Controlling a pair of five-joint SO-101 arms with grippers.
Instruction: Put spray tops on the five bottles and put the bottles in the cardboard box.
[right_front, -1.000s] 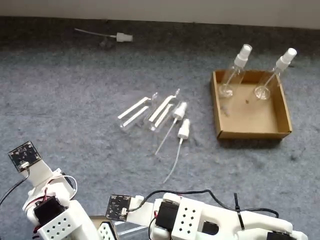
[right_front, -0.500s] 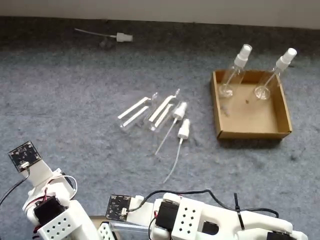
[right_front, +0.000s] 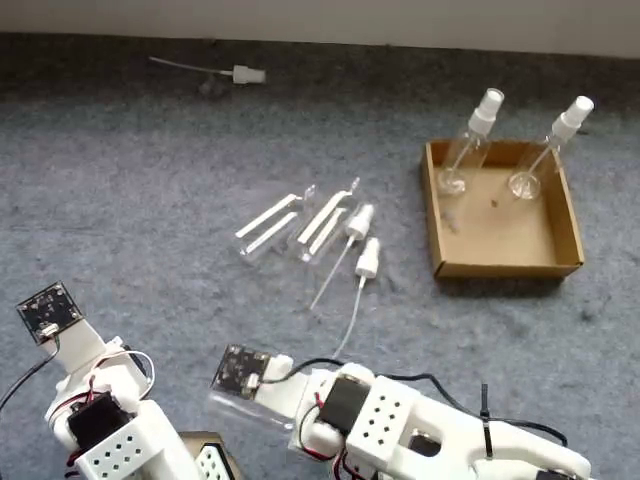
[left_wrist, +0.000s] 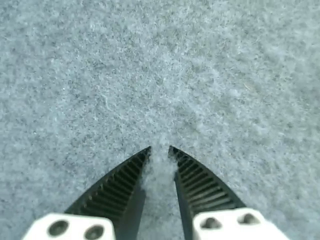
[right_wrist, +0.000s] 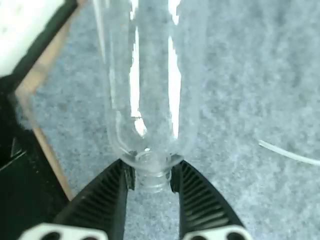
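The right jaws, at the end of the right arm (right_front: 420, 440) by the near edge of the desk (right_front: 150, 180), are drawn in narrow and clamp the neck of a plain clear held bottle (right_wrist: 150, 90); one ridged finger (right_wrist: 107, 200) presses each side of the neck just under the shoulder, and the uncapped mouth sits between them; in the high view this bottle pokes out from the arm toward the left arm (right_front: 90, 400), close above the desk's near edge.

The left jaws are parted by a narrow gap, tips nearly meeting; they grip nothing and point down at bare grey desk covering.

The cardboard box (right_front: 560, 262) lies toward the right edge of the desk; two capped bottles (right_front: 468, 140) (right_front: 545, 150) stand at its far wall, leaning outward, each with a white spray top on.

Near the desk's middle two bare bottles (right_front: 270, 228) (right_front: 325, 222) lie side by side; just beside them on the box side lie two loose spray tops (right_front: 358, 222) (right_front: 368, 258), their thin tubes trailing toward the near edge.

A third loose spray top (right_front: 245, 74) lies by the far edge toward the left corner, well apart from the rest.
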